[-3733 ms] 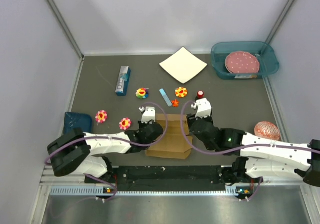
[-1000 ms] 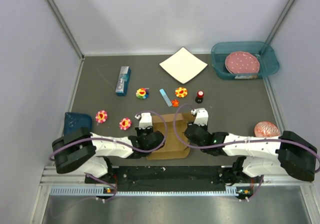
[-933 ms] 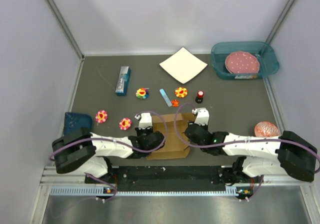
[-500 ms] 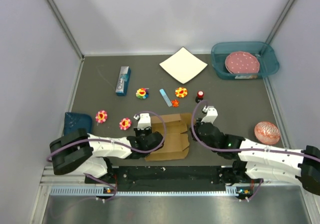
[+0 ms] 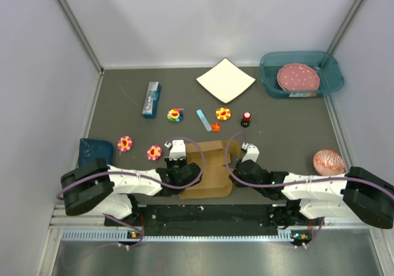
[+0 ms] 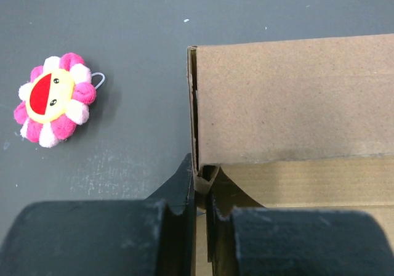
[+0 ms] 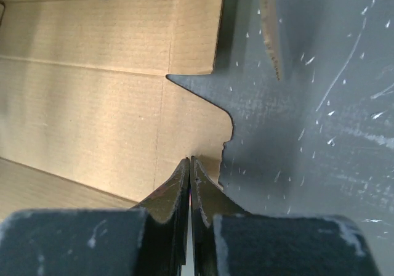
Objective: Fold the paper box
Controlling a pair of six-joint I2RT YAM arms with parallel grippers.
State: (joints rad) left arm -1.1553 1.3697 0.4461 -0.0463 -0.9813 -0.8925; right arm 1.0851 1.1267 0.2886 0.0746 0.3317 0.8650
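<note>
The box [image 5: 208,170] is sat at the near edge of the table [image 5: 295,128], right between the two arms, partly folded, with its right-side flaps laid flat. Its left wall is nipped by the left gripper [image 6: 201,176], fingers nearly pressed together on the card. The right gripper [image 7: 189,163] is squeezed fully together, tips touching a flat flap's edge by a notch; whether any card is caught can't be told. That flap is probably best reached by the right arm
</note>
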